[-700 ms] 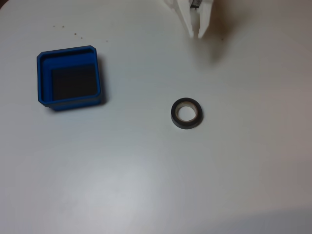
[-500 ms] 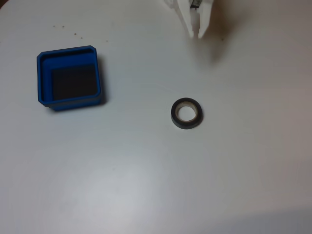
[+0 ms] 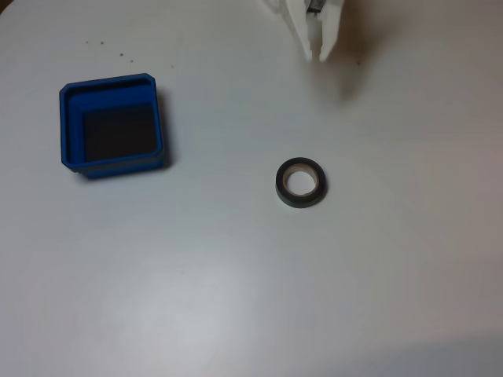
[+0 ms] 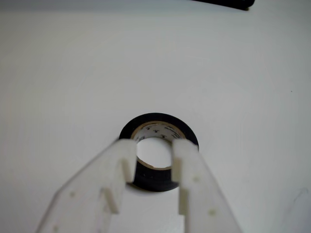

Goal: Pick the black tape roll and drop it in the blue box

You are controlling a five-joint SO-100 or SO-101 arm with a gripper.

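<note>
In the fixed view, the box [image 3: 111,126] sits at the left of the frame, upper half, with nothing on its dark floor. The tape [image 3: 299,183] lies flat on the white table [image 3: 236,298] just right of centre, well apart from the box, hole facing up. The gripper [image 3: 318,53] hangs at the top edge, up and to the right of the tape; its white fingers stand slightly parted with nothing between them.

In the wrist view the fingers [image 4: 121,170] frame the tape [image 4: 154,180] at centre. It looks light and stiff, with smooth sides. One finger through the hole and one outside, pinching the wall, should hold best.
</note>
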